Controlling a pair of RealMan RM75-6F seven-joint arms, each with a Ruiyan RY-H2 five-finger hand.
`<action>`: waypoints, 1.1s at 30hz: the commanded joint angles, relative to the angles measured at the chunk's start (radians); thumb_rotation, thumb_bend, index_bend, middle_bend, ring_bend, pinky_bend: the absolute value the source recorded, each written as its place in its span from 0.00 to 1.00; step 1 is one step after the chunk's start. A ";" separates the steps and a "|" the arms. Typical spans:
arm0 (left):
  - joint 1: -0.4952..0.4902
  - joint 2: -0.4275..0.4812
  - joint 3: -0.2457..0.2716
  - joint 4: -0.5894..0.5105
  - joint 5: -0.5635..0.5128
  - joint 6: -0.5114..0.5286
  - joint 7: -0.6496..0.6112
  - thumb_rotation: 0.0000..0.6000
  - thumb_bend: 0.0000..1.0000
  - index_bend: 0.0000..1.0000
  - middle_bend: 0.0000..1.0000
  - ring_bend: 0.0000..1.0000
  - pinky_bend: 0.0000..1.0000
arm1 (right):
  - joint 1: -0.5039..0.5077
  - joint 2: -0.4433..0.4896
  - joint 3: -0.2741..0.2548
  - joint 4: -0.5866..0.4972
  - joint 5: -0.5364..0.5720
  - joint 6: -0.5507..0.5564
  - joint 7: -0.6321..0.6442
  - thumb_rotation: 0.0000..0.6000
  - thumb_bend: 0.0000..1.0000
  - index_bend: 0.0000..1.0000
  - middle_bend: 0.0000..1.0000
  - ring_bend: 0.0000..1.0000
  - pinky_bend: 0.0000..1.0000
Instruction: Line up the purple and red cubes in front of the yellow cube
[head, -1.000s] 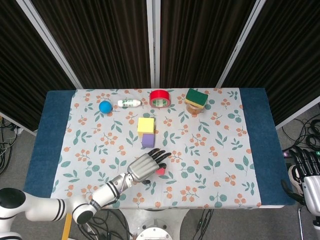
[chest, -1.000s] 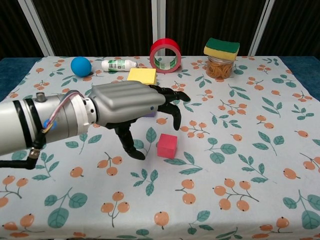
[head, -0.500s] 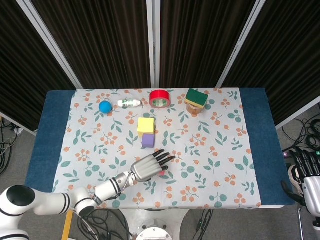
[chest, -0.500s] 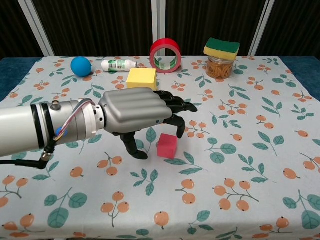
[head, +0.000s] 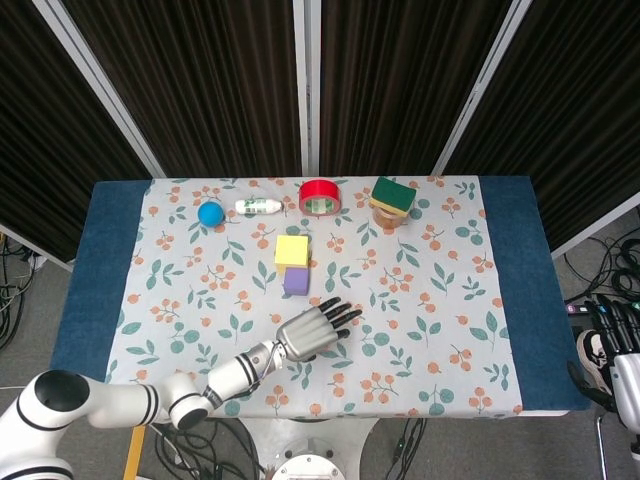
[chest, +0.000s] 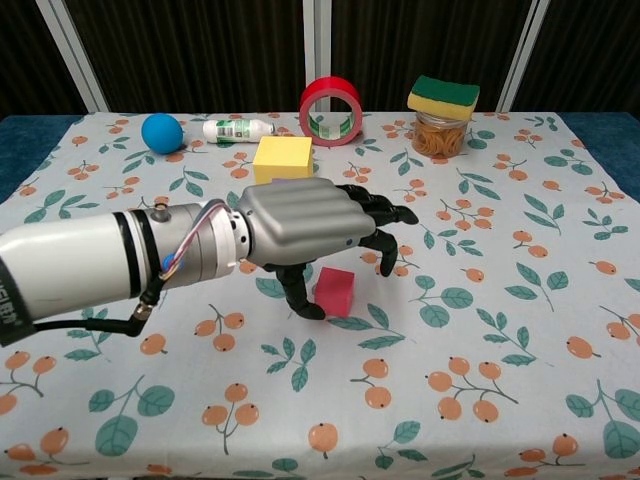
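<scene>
The yellow cube (head: 292, 250) (chest: 283, 158) sits mid-table, with the purple cube (head: 296, 281) directly in front of it. In the chest view my left hand hides the purple cube. The red cube (chest: 335, 292) lies nearer the front edge, covered by my left hand (head: 312, 330) (chest: 310, 225) in the head view. That hand hovers over the red cube with fingers spread above it and the thumb down by its left side, gripping nothing. My right hand (head: 618, 345) hangs off the table's right end, fingers extended, empty.
Along the back stand a blue ball (head: 210, 212) (chest: 162, 132), a lying white bottle (head: 258, 207) (chest: 238, 130), a red tape roll (head: 319, 196) (chest: 330, 110) and a sponge (head: 393, 195) (chest: 443, 96) on a jar (chest: 438, 135). The floral cloth (head: 440, 300) covers the table.
My left hand has slid to the right over the red cube, which the head view no longer shows. The thumb now sits at the cube's left side. The cubes have not moved.
</scene>
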 joint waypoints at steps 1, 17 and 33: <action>-0.001 -0.014 0.005 0.004 0.003 0.005 0.020 1.00 0.22 0.38 0.01 0.04 0.10 | 0.000 -0.001 0.000 0.002 -0.001 0.001 0.002 1.00 0.22 0.00 0.02 0.00 0.05; 0.029 -0.071 -0.085 0.011 -0.241 -0.003 0.114 1.00 0.22 0.41 0.02 0.04 0.10 | -0.004 -0.001 0.000 0.009 0.000 0.004 0.009 1.00 0.22 0.00 0.02 0.00 0.05; 0.028 -0.063 -0.059 0.000 -0.283 0.030 0.174 1.00 0.29 0.51 0.04 0.04 0.10 | -0.011 0.001 -0.004 0.007 -0.014 0.018 0.011 1.00 0.22 0.00 0.02 0.00 0.05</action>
